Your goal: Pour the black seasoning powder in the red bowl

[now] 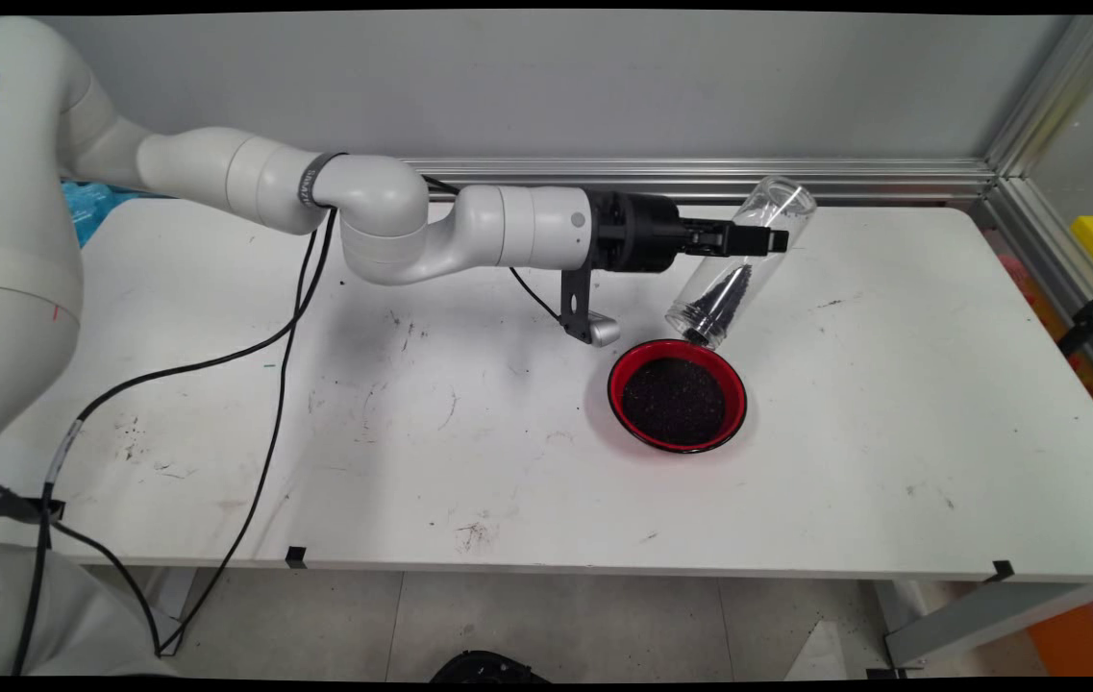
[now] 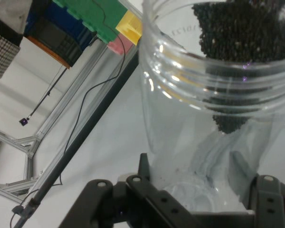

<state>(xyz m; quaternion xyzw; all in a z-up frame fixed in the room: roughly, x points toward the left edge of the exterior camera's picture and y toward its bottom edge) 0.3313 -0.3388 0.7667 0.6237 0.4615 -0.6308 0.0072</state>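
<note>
Sideways, fingers (image 1: 765,240) round tilted jar (image 1: 738,264).

arm (image 1: 469,226) stretched level, fingers (image 1: 759,238) clamped

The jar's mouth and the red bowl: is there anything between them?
Main view: the end effector holds the clear jar tilted, mouth just above the red bowl's far rim. Only black grains lie at the mouth.
</note>
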